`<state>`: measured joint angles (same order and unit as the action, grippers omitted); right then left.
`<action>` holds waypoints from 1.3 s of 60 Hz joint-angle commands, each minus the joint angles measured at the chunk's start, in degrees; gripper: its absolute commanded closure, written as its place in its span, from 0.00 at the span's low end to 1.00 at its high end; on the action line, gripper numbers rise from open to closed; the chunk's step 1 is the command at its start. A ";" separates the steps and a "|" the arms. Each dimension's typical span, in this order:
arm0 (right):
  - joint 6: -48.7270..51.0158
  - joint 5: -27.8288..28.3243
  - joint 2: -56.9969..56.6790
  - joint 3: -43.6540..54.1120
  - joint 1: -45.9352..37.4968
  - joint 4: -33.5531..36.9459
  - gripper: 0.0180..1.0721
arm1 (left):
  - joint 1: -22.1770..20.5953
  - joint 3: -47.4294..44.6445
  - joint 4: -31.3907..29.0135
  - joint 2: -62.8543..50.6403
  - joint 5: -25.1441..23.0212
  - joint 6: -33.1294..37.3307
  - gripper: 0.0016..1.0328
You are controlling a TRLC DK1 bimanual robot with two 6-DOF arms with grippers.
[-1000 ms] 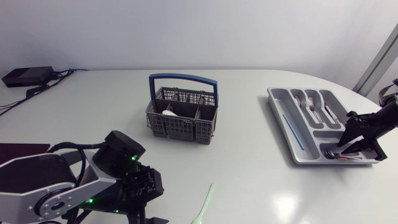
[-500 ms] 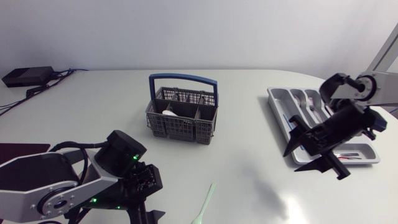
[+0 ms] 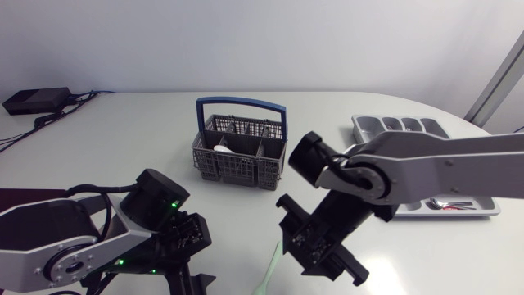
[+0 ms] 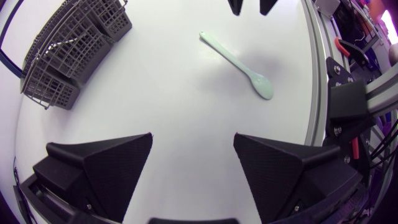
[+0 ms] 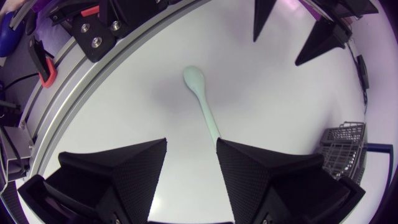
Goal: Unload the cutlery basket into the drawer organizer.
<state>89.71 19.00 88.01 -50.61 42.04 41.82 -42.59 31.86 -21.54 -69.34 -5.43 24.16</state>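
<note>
Right hand (image 5: 191, 144) wide open over the spoon (image 5: 204, 106), handle off-centre beside one finger. Close now and you likely shove it toward the bench's (image 3: 426, 262) front edge.

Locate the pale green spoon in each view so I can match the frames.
Head view: spoon lies on the table, low centre, in front of the cutlery basket.
Left wrist view: spoon ahead of the left gripper, bowl nearer it.
Right wrist view: spoon ahead of the right gripper, handle end toward its fingers.
Shared landmark: the cutlery basket, in all three views.
</note>
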 commanded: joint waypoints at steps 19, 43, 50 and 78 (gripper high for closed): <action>-4.99 -1.51 11.40 -1.95 7.62 -4.29 0.49 | 1.37 -2.33 -0.52 2.37 0.51 0.09 0.11; -6.30 -3.01 16.85 -5.73 9.90 -6.49 0.66 | 1.28 -3.03 -0.52 3.77 0.42 0.36 0.11; -6.57 -3.10 17.90 -6.26 10.78 -6.49 0.88 | 1.28 -3.12 -0.52 3.77 0.42 0.45 0.11; -8.33 2.18 12.28 -7.75 2.52 -2.27 0.93 | 1.10 -4.00 1.41 5.44 0.33 0.71 0.11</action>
<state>82.46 19.90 102.61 -58.02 46.68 38.20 -41.71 29.61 -20.88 -64.71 -5.26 24.18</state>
